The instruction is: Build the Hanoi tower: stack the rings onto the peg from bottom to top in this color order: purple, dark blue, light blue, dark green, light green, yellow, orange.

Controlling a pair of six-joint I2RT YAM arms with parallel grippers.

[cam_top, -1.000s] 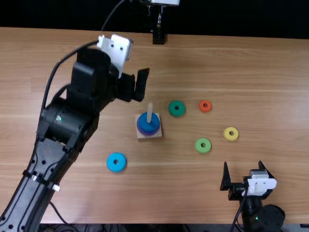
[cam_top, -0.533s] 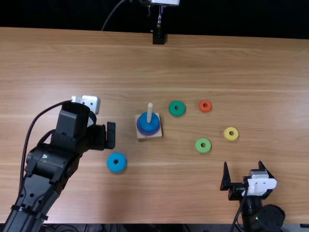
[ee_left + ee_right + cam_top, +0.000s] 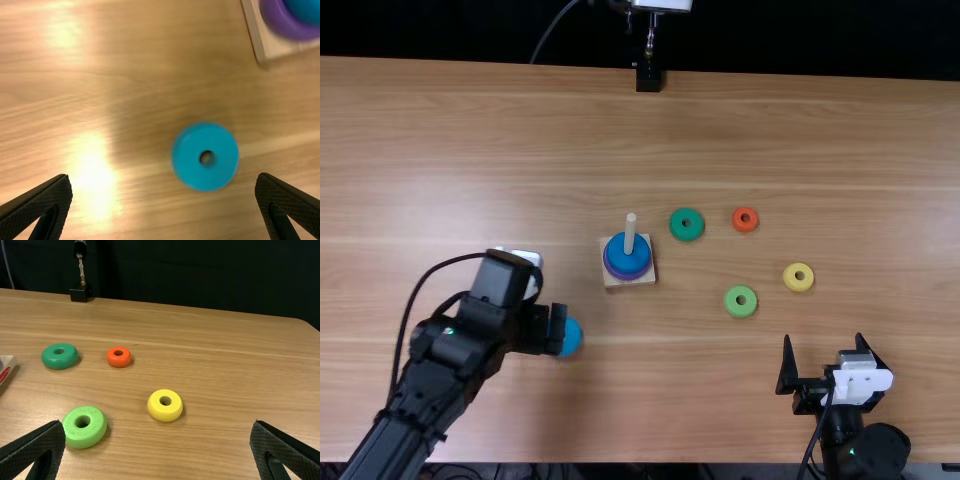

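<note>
Left tool (image 3: 547, 331), one: fingers spread wide, over the surface (image 3: 720, 400) and partly covering the light blue ring (image 3: 572, 337) from above. In the left wrist view that ring lies flat, apart from both fingers.

Right tool (image 3: 824, 348), one: fingers spread wide, at the near edge of the surface.

Ring holder, one: pale square base (image 3: 648, 280) with one upright peg (image 3: 630, 225), beyond the left tool and to its right. Contents, two rings: purple ring (image 3: 628, 277) at the bottom, dark blue ring (image 3: 619, 263) on top of it, both around the peg, whose upper part stands bare above them.

Loose rings, five, one of each color, all flat on the surface:
- light blue, at the left tool, as listed;
- yellow ring (image 3: 798, 286), beyond the right tool, nearest to it;
- light green ring (image 3: 740, 310), beyond the right tool and to its left;
- dark green ring (image 3: 687, 233), farther beyond the right tool and well to its left;
- orange ring (image 3: 745, 227), well beyond the right tool, slightly left.

Rings in all: seven.

Black stand block (image 3: 648, 79), one: at the far edge, well beyond both tools.
</note>
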